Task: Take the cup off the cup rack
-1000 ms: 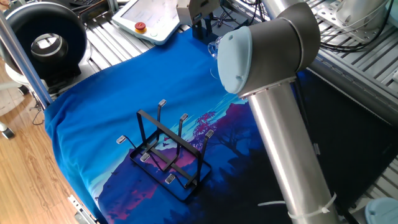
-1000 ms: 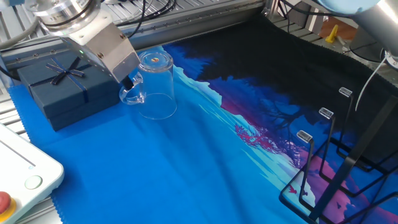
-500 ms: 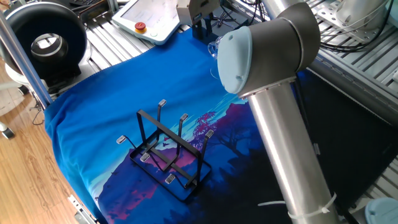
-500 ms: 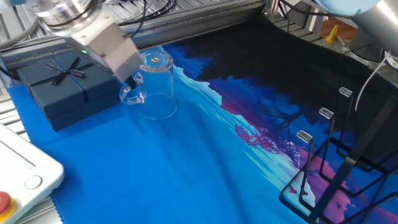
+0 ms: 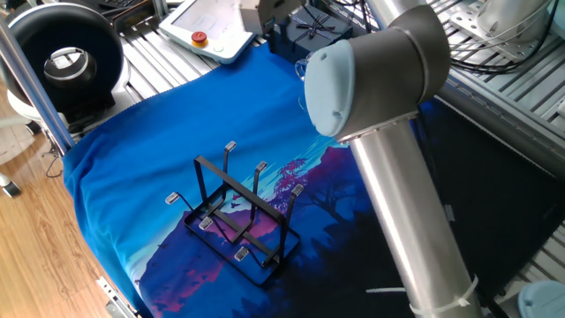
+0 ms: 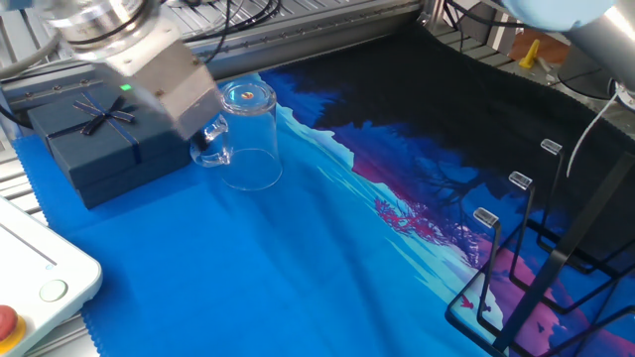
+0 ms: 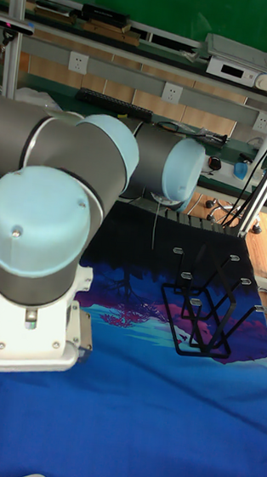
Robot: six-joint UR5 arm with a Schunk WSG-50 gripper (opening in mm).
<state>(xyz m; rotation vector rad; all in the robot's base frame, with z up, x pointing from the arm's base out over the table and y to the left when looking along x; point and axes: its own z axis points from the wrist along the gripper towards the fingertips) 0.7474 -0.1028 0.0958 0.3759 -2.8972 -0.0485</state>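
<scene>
On the blue part of the printed cloth, near its far corner, you can see the small clear glass-like cup standing upside down, thick round base on top, its loop handle pointing toward the dark blue gift box with a ribbon bow just beside it. Your two-finger gripper is above and a little short of that handle, its silver block-shaped body angled down from the upper left. The fingertips are blurred and partly lost against the glass, so you cannot tell how wide they stand.

Well apart from the cup, the black thin-metal cup rack stands upright on the purple and dark area of the cloth, its slanted prongs with small grey tips all bare. You see the same rack at the right edge of the other fixed view and in the tall fixed view.

Your arm's grey tube and pale blue joint cap hide the cup in one fixed view. A white pendant with a red button lies off the cloth's far edge.
</scene>
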